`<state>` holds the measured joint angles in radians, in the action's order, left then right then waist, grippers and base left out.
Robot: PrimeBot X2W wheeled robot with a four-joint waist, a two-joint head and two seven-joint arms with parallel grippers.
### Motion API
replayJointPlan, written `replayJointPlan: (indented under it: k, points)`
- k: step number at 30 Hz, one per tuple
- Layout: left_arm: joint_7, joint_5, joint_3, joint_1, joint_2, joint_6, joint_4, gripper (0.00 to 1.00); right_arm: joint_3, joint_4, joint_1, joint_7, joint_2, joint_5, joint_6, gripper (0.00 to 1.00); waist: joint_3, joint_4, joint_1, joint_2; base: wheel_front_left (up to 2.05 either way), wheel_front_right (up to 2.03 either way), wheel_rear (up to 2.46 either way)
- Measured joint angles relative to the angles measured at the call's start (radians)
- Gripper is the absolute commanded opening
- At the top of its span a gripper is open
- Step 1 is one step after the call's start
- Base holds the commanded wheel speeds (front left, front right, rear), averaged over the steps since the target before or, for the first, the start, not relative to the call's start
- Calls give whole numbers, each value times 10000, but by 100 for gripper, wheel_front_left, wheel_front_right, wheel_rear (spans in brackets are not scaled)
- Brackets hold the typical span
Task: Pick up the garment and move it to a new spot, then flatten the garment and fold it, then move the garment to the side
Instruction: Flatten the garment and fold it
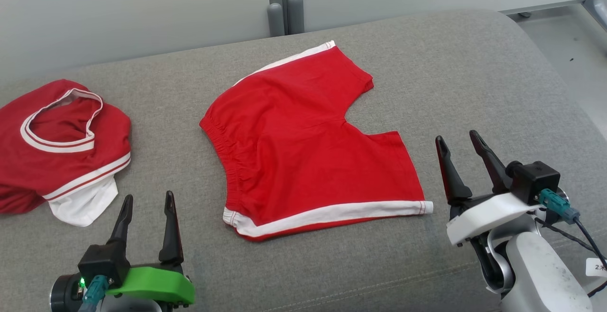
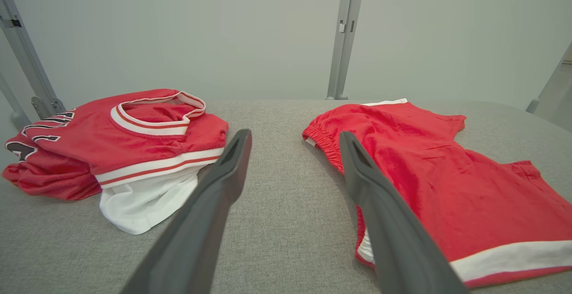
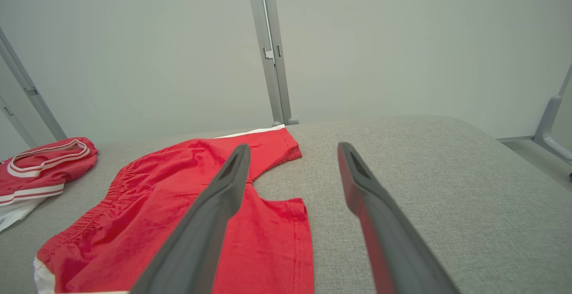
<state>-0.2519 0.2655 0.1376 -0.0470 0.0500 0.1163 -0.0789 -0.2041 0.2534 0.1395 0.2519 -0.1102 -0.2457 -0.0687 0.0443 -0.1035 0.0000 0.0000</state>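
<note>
The garment [image 1: 303, 136] is a pair of red shorts with white side stripes, spread flat on the grey cushion, waistband toward the left. It also lies at the right in the left wrist view [image 2: 447, 182] and at the lower left in the right wrist view [image 3: 178, 213]. My left gripper [image 1: 147, 203] hovers open near the front edge, left of the shorts' near corner, with nothing between its fingers. Just right of the near leg hem, my right gripper [image 1: 459, 141] is open and empty too.
A crumpled red jersey [image 1: 57, 146] with white trim lies at the cushion's far left, also in the left wrist view [image 2: 120, 151]. The grey cushion [image 1: 474, 79] has bare fabric to the right of the shorts. A wall with a grey post [image 1: 282, 4] stands behind.
</note>
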Motion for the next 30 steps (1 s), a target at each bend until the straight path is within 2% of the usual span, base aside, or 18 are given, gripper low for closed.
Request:
replayJointPlan:
  k: [24, 28, 30]
  points:
    - [0, -330, 301, -413, -2, -27, -36, 100, 90, -44, -453, 0, 90, 82, -15, 100, -141, 10, 0, 0, 0, 0, 0]
    - [0, -508, 644, -467, 10, -268, -556, 100, -17, -2, -472, 0, 134, 96, -94, 100, -152, -53, 0, 0, 0, 0, 0]
    - [2, -767, 966, -466, 194, -468, -903, 100, -84, 8, -471, 0, 163, 100, -105, 100, -133, -122, 0, 0, 0, 0, 0]
